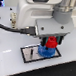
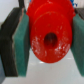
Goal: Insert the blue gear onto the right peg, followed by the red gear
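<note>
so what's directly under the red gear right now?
The blue gear sits directly below the red gear, on the white plate. The gripper holds the red gear. The right peg is covered; contact between gears can't be judged.

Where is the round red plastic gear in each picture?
Exterior view: the round red plastic gear sits low and right of centre, between the gripper fingers, just above the blue plastic gear.
Wrist view: it fills the middle.
Shared landmark: the gripper's pads beside it.

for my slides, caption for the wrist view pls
Pincer shut on the red gear, its green pads flanking the disc.
</note>
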